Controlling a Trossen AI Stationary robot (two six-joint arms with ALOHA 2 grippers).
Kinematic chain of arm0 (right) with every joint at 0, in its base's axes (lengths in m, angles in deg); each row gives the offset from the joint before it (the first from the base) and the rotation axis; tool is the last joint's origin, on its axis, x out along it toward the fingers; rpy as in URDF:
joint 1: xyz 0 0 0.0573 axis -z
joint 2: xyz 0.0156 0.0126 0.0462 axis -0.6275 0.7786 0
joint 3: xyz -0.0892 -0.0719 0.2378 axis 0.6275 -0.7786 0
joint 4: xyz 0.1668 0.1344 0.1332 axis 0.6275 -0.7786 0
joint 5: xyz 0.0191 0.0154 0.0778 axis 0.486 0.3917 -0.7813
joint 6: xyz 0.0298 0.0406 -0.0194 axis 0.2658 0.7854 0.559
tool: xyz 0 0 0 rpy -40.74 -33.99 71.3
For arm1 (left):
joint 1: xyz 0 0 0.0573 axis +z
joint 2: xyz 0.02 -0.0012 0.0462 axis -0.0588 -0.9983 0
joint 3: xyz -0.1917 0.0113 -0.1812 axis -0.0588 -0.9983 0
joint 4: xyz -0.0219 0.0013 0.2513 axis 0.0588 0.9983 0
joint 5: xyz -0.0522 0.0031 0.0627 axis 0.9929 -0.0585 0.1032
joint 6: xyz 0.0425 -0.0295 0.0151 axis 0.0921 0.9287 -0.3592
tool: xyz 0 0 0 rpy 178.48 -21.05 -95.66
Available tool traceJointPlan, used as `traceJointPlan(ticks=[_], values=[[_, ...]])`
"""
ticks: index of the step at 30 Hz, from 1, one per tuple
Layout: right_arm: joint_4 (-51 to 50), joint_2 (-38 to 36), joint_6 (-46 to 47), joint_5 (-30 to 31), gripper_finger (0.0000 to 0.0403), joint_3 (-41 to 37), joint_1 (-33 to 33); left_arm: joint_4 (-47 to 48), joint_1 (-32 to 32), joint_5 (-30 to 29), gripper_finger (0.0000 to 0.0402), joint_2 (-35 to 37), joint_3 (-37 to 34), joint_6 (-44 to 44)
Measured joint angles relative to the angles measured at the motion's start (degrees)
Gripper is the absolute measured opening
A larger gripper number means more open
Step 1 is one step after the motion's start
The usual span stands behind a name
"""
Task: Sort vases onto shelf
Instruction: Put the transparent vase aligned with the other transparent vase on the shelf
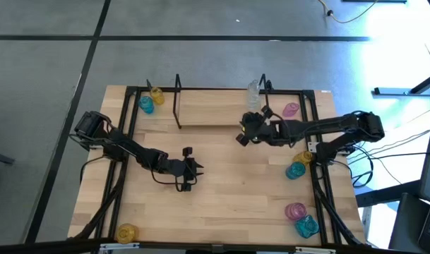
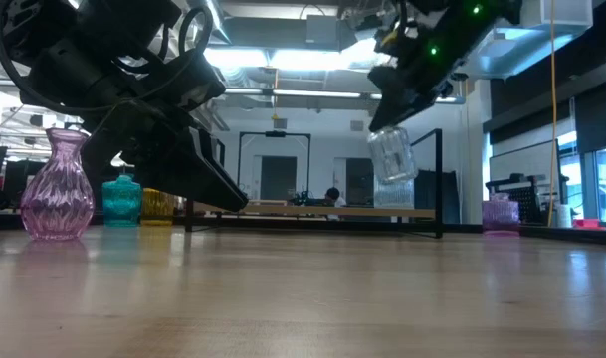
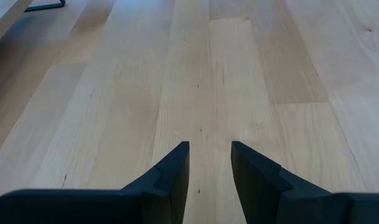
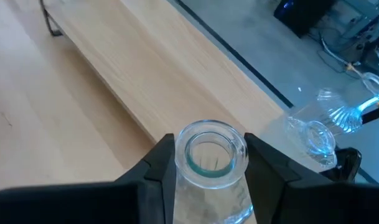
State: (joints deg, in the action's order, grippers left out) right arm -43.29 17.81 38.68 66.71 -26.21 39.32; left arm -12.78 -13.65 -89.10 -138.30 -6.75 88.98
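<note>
Nearest the bench's (image 1: pixel 222 204) 6 o'clock edge, a yellow vase (image 1: pixel 126 232) sits at 7 o'clock, partly cut by the rail, while a pink vase (image 1: pixel 295 210) and a teal vase (image 1: pixel 307 226) stand touching at 5 o'clock. At mid-bench the left tool (image 3: pixel 210 163) hangs over bare wood, fingers parted and grasping nothing. Toward 3 o'clock another teal vase (image 1: pixel 295 171) and a yellow one (image 1: pixel 306 156) are in plain view near the right arm. Farther on, the right tool (image 4: pixel 208 163) is clenched on the neck of a clear vase (image 4: pixel 209 168), lifted above the shelf's (image 1: pixel 215 109) 3 o'clock end; its base is out of the wrist view. Beyond, a second clear vase (image 1: pixel 253 90) is hard to make out at the shelf's far upright. At 11 o'clock stand a small teal vase (image 1: pixel 145 104) and a small yellow vase (image 1: pixel 157 94).
</note>
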Motion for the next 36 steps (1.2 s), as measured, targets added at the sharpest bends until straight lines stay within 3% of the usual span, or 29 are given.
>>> traceJointPlan(ticks=[9, 18, 25, 36], values=[[0.27, 0.17, -3.87, -3.45, 0.0127, -0.01, 6.67, 0.02, -0.02, 0.00, 0.0112, 0.00, 0.00, 0.00], [9.58, 0.16, -7.34, -8.04, 0.0127, -5.32, 10.13, 0.06, -0.02, 0.00, 0.0112, 0.00, 0.00, 0.00], [9.38, 0.15, -7.74, -10.31, 0.0127, -5.62, 13.78, 0.77, -0.02, 0.00, 0.0112, 0.00, 0.00, 0.00], [9.37, 0.15, -7.81, -12.49, 0.0127, -5.62, 15.10, 0.98, -0.02, 0.00, 0.0112, 0.00, 0.00, 0.00]])
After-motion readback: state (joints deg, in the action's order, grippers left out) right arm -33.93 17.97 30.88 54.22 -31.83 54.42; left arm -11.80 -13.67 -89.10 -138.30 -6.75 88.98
